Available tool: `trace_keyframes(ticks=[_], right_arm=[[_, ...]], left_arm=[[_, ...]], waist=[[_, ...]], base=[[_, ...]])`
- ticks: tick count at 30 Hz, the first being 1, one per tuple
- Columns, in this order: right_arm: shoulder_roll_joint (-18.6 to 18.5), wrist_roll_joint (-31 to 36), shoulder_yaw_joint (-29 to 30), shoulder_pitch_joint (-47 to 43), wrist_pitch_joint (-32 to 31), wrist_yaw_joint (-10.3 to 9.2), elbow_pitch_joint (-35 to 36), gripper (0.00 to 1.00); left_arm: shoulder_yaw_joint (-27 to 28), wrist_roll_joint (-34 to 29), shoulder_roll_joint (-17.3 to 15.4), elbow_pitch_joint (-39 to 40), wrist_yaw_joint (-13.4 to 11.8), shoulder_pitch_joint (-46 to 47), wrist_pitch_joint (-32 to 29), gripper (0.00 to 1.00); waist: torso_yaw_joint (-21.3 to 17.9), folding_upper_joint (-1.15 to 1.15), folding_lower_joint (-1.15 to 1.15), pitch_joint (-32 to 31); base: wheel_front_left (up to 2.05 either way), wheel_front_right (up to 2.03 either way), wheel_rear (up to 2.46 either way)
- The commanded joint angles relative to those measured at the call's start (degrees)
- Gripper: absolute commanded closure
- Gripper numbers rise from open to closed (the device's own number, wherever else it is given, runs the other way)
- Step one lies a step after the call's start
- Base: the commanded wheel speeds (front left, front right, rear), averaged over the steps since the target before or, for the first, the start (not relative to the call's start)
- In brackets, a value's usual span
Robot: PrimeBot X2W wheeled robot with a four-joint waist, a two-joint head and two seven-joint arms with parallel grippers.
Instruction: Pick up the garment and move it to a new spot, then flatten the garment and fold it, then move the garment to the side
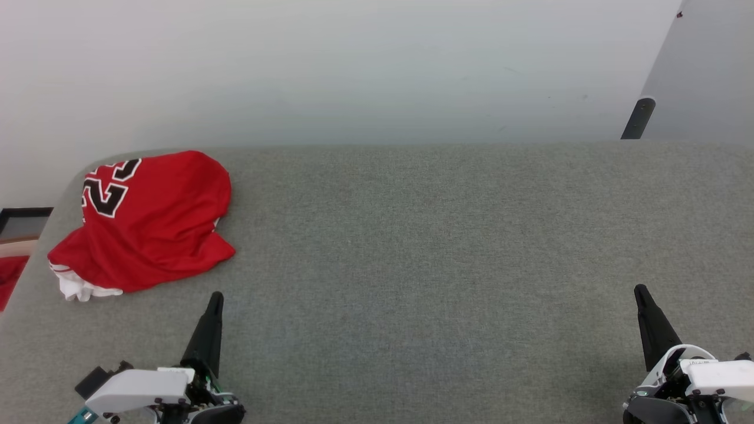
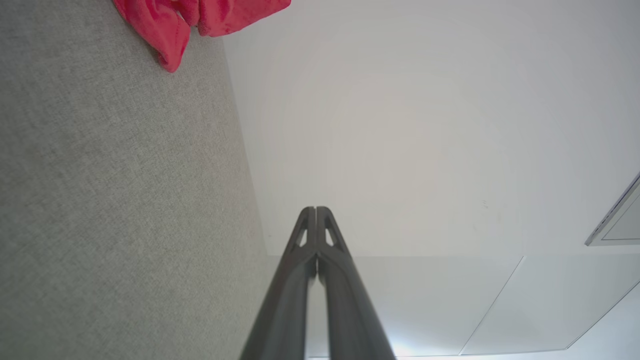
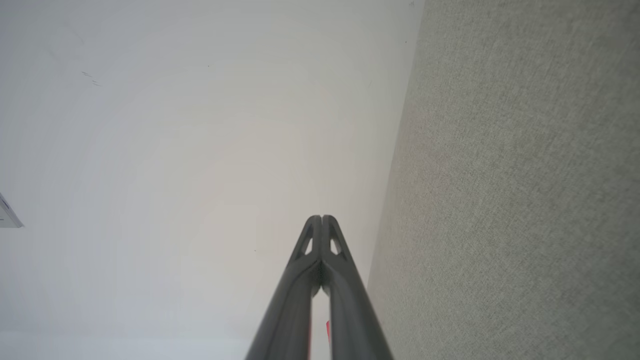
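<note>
The garment is a red jersey with a black, white-outlined number, lying in a crumpled heap at the far left of the grey table; a bit of white sleeve pokes out at its near-left edge. In the left wrist view a red corner of the garment shows at the top. My left gripper is shut and empty, a short way in front of the heap's right side; its closed tips point past the table edge. My right gripper is shut and empty at the near right, far from the garment; its tips meet.
A pale wall runs behind the table's far edge. A dark post stands at the back right. Off the table's left edge sit a dark frame and a red patch. The wide middle of the felt surface lies open.
</note>
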State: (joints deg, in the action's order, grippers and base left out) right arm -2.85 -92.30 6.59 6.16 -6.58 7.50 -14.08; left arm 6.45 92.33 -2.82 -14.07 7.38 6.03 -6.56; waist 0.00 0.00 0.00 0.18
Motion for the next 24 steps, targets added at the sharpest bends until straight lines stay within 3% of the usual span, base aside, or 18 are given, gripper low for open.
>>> trace_keyframes(ticks=[1,9,10,15,24], right_arm=[[0.1,-0.2,0.0,0.2,0.0,-0.02,0.1,1.00],[0.1,-0.2,0.0,0.2,0.0,-0.02,0.1,1.00],[0.0,0.0,0.0,0.0,0.0,0.00,0.0,0.00],[0.3,0.0,0.0,-2.0,0.0,-0.03,-2.5,0.00],[0.2,0.9,-2.1,-1.7,2.5,-0.03,-1.1,0.00]], left_arm=[[0.1,0.2,0.0,0.1,0.2,0.5,-0.1,1.00],[0.1,0.2,0.0,0.1,0.2,0.5,-0.1,1.00],[0.0,0.0,0.0,0.0,0.0,0.0,0.0,0.00],[-0.3,0.0,0.6,-2.5,-0.1,-2.4,0.0,0.00],[-2.9,-0.2,0.5,-1.0,-0.1,-1.8,2.4,0.00]], waist=[[0.0,0.00,0.00,0.0],[0.0,0.00,0.00,0.0],[0.0,0.00,0.00,0.0],[0.0,0.00,0.00,0.0],[0.0,0.00,0.00,0.0]], base=[[0.00,0.00,0.00],[0.00,0.00,0.00],[0.00,0.00,0.00],[0.00,0.00,0.00],[0.00,0.00,0.00]])
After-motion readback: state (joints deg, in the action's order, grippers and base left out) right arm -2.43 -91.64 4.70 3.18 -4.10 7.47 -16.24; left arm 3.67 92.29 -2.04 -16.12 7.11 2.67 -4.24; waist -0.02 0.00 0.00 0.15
